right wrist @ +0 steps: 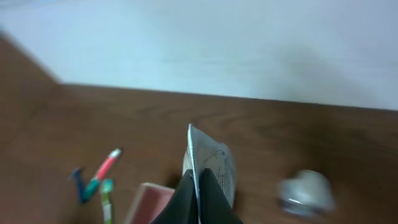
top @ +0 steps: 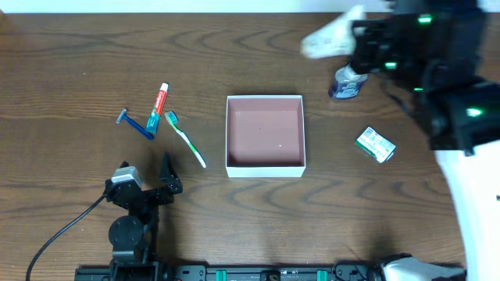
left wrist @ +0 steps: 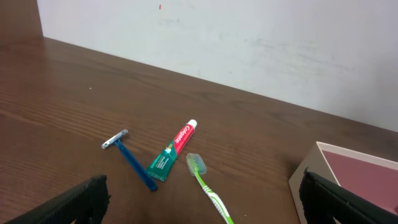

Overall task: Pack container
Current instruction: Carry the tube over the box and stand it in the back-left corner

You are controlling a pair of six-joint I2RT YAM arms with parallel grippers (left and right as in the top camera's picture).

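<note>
The container [top: 264, 167], a square white-walled box with a reddish-brown floor, sits mid-table and holds nothing; it also shows in the left wrist view [left wrist: 348, 158] and the right wrist view [right wrist: 146, 202]. My right gripper [top: 361, 35] is above the far right of the table, right of and beyond the container, shut on a white squeeze tube. The right wrist view shows its fingers [right wrist: 198, 186] pinching the tube [right wrist: 214, 158]. My left gripper [top: 156, 187] is open and empty near the front left, with the toothbrush [left wrist: 208, 190] between its fingers' line of sight.
A red-and-green toothpaste tube [top: 158, 105], a blue razor [top: 137, 123] and a green toothbrush [top: 186, 139] lie left of the container. A small bottle [top: 346, 82] stands at the back right. A green-and-white packet [top: 376, 145] lies right of the container.
</note>
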